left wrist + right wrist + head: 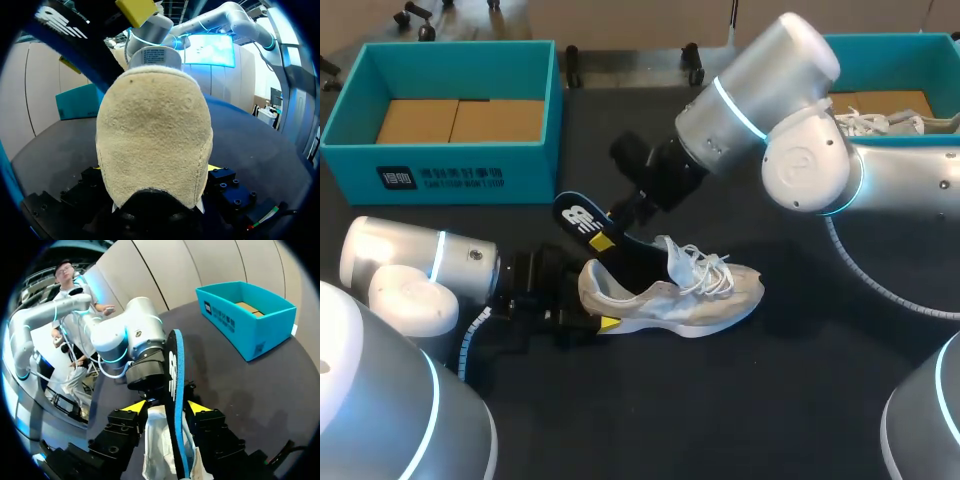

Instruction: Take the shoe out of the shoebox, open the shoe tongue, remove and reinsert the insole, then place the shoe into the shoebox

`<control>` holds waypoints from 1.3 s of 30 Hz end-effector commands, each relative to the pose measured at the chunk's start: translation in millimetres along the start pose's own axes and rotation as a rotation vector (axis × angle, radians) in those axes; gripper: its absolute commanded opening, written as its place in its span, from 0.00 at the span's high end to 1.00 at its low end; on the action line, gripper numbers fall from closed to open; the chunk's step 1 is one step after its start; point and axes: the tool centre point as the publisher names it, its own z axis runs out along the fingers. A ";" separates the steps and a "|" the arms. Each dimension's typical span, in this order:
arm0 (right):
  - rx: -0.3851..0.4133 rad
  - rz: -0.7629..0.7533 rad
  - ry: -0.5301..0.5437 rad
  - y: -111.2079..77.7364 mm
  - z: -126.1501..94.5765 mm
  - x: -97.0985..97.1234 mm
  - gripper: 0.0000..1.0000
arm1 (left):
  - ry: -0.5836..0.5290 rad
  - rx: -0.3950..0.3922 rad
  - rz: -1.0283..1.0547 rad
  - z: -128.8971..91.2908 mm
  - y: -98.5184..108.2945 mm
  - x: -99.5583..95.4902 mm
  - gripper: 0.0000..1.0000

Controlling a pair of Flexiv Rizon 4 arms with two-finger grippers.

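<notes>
A beige and white sneaker (690,295) lies on its sole mid-table, toe to the right. My left gripper (592,298) is shut on its heel (155,135), which fills the left wrist view. A black insole with a blue edge (582,217) sticks up at a slant out of the shoe's opening. My right gripper (605,232) reaches in from above, and the insole (175,390) stands edge-on between its yellow tips (135,406). A small gap shows on each side, so the gripper (166,407) is open. The shoe (155,440) lies under it.
A teal shoebox (440,165) with a cardboard floor stands at the back left. A second teal box (880,45) at the back right holds another white shoe (880,122), partly behind my right arm. Bare dark table lies in front of the sneaker.
</notes>
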 end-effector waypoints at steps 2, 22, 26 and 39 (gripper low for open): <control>-0.005 -0.003 0.012 1.6 7.4 -4.9 0.57 | -0.001 -0.005 0.000 0.4 -0.2 0.6 1.00; -0.102 -0.078 -0.037 16.6 2.7 -1.1 1.00 | -0.001 -0.005 0.000 0.4 -0.2 0.6 1.00; -0.157 -0.106 -0.070 30.7 -3.0 1.4 1.00 | -0.001 -0.005 0.000 0.4 -0.2 0.6 1.00; -0.172 -0.155 -0.117 85.8 -23.8 6.4 1.00 | -0.001 -0.005 0.000 0.4 -0.2 0.6 1.00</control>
